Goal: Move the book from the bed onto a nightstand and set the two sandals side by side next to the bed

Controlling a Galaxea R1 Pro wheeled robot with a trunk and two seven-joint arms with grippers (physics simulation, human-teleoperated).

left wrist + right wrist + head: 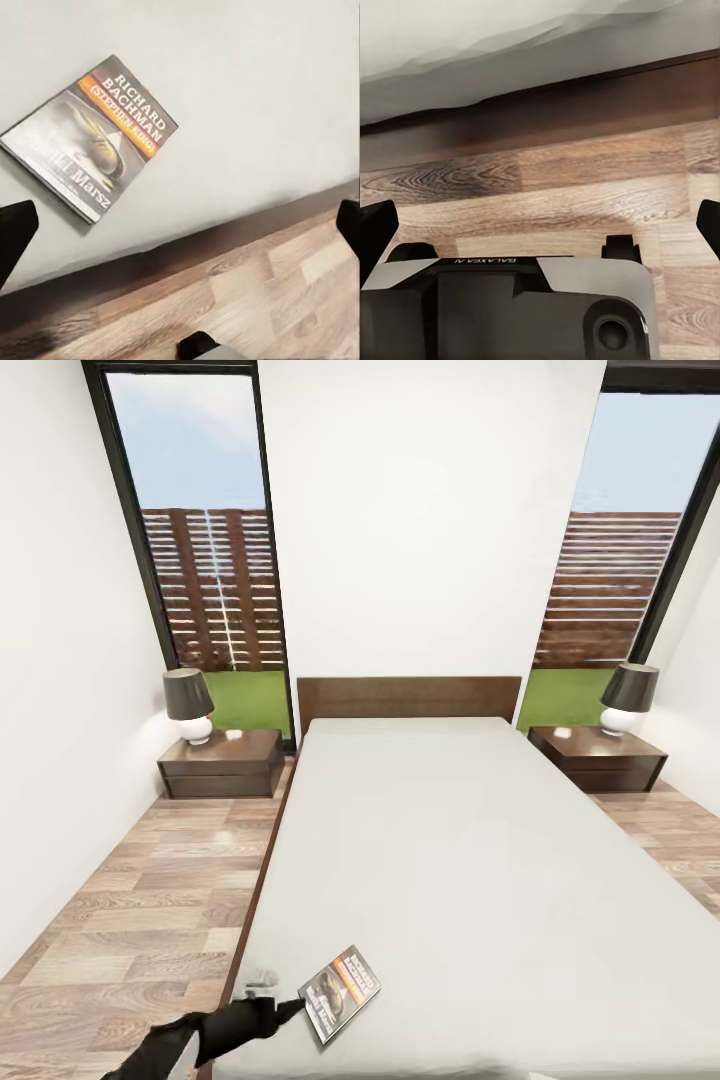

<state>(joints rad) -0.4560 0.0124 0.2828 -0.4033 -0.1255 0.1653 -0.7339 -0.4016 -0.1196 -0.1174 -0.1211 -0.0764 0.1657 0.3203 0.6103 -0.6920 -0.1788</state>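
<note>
Nearest me, my left hand (290, 1008) hangs with fingers spread wide over the bed's (470, 860) near left edge, just beside the book (340, 980), not touching it. Flat on the mattress lies the book. My right hand's (540, 225) fingers stand wide above the floor (585, 195) beside the frame.

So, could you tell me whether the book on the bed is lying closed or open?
Closed: the book lies flat on the bed, front cover up, title band readable.
</note>
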